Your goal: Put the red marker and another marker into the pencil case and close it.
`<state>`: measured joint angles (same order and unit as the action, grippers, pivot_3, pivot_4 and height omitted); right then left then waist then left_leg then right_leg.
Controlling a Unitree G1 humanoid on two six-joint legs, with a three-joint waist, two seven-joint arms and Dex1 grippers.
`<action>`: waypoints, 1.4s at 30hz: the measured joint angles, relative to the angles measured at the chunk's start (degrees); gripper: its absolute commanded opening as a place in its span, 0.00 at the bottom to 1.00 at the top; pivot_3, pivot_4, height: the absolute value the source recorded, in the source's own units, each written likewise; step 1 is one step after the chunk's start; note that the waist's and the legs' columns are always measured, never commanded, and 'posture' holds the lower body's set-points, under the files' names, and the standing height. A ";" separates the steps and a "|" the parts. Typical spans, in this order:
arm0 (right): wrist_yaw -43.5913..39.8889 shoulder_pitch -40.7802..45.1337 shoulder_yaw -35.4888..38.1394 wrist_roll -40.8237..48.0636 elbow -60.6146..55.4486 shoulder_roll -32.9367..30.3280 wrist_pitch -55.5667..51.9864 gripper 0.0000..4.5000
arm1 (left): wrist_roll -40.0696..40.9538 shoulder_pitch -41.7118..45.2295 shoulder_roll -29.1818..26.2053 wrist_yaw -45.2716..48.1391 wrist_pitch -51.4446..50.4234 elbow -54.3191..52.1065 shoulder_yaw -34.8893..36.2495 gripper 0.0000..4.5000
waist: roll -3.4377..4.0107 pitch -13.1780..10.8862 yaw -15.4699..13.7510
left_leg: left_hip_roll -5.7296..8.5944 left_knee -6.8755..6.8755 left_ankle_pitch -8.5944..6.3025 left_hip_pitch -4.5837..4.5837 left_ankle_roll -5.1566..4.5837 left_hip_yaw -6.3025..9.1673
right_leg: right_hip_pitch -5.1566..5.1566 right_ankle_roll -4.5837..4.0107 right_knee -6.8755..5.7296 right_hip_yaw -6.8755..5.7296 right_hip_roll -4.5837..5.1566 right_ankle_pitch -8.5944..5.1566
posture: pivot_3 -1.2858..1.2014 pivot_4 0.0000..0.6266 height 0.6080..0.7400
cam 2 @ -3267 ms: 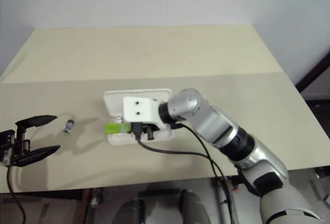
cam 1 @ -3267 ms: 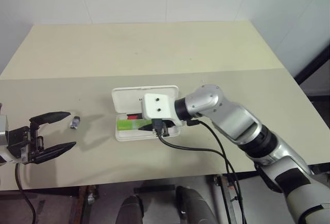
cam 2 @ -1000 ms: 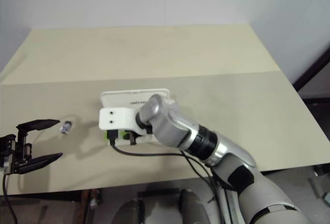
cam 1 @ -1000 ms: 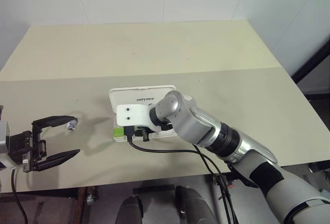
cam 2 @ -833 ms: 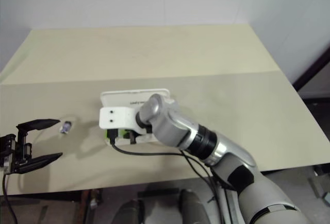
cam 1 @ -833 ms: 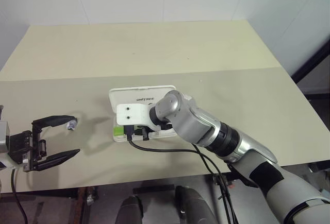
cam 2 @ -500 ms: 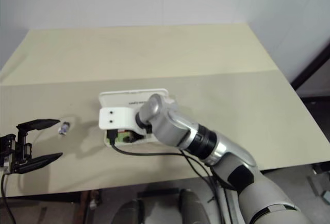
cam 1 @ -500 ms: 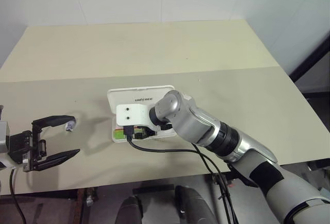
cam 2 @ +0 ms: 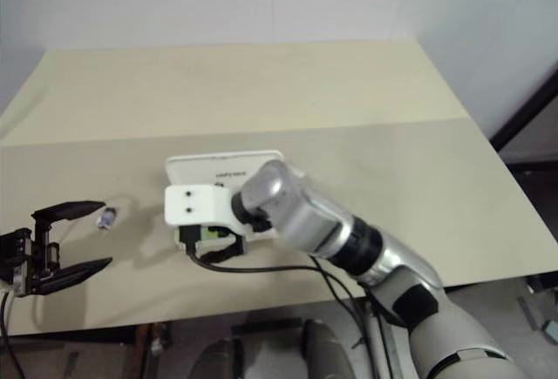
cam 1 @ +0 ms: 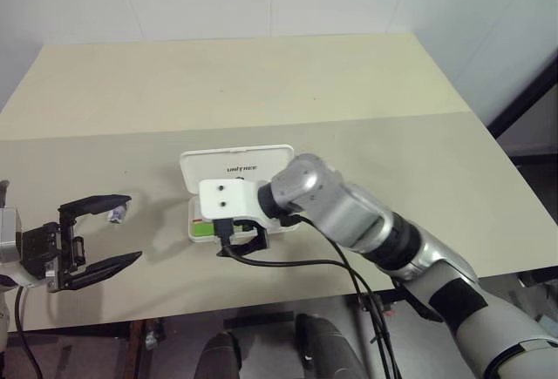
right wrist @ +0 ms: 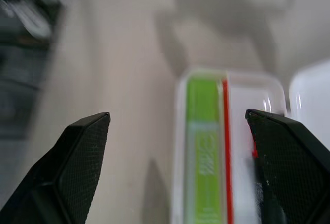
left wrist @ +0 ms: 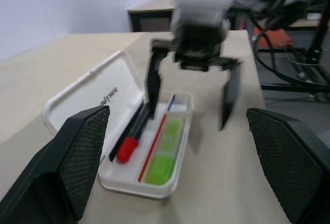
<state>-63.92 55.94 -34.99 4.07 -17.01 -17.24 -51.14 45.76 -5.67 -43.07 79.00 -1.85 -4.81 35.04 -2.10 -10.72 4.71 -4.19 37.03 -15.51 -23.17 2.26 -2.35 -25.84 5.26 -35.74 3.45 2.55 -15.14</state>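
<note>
The pencil case (left wrist: pixel 124 131) lies open near the middle of the bench (cam 1: pixel 349 91), its lid folded back flat on the far side. The red marker (left wrist: pixel 131 139) and the green marker (left wrist: pixel 166 152) both lie in the tray, side by side, parallel to its long side, a red stripe between them. My right hand (cam 1: pixel 240 244) hangs just above the near edge of the tray, fingers apart and holding nothing. My left hand (cam 1: pixel 91 235) waits well off to the left, fingers also spread and empty. The lid's hinge runs along the tray's far long edge, so I judge closing means reaching past the tray to the lid's far rim; my right hand is much nearer. A small dark object (cam 1: pixel 114 214) lies on the bench beside my left hand, clear of the lid's swing.
</note>
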 measured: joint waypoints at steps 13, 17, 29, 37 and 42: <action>-5.61 -14.20 21.60 14.75 -5.25 -15.88 11.75 0.99 | -12.41 -4.87 9.83 -29.23 -0.89 -9.13 -0.41 1.00 | -0.06 -0.03 -0.21 | 0.02 0.04 0.00 0.12 -0.01 0.05 | 0.23 -0.09 0.24 0.03 -0.03 -0.05 | 0.52 0.24 1.00; -4.22 -16.14 29.62 18.62 -2.28 -15.21 17.57 0.99 | -17.65 -4.82 10.06 -37.10 -2.94 -10.59 -2.02 1.00 | -0.07 -0.03 -0.07 | 0.02 0.05 0.03 0.26 -0.04 0.04 | 0.33 -0.24 0.22 0.11 -0.06 -0.13 | 0.52 0.24 1.00; -7.98 -28.65 37.91 25.73 -0.56 -18.45 29.28 0.99 | -23.69 -1.09 14.01 -53.14 -9.33 -9.55 -6.12 1.00 | -0.08 -0.03 -1.22 | 0.04 0.06 0.03 0.33 -0.04 -0.01 | 0.38 0.33 0.22 0.16 -0.07 0.19 | 0.52 0.24 1.00; -5.78 -29.40 37.68 24.74 -0.63 -19.15 31.45 0.99 | -25.49 2.41 14.59 -60.92 -18.25 -7.60 -6.94 1.00 | -0.09 -0.04 -1.63 | 0.07 0.08 0.04 0.37 -0.03 0.02 | 0.40 0.26 0.22 0.22 -0.10 0.16 | 0.52 0.24 1.00; -5.22 -29.71 37.65 24.09 -0.63 -20.21 32.31 0.99 | -25.36 2.52 14.94 -61.11 -22.67 -7.52 -8.82 1.00 | -0.10 -0.04 -1.67 | 0.07 0.05 0.03 0.37 -0.03 0.02 | 0.40 0.30 0.22 0.22 -0.10 0.18 | 0.52 0.24 1.00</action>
<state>-69.13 26.23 2.65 28.16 -17.64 -37.44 -18.84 20.40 -3.15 -28.13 17.89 -24.53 -12.33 26.22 -2.20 -10.76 3.04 -4.12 37.08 -15.47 -22.80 2.23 -2.33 -25.45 5.56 -35.52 3.67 2.45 -14.95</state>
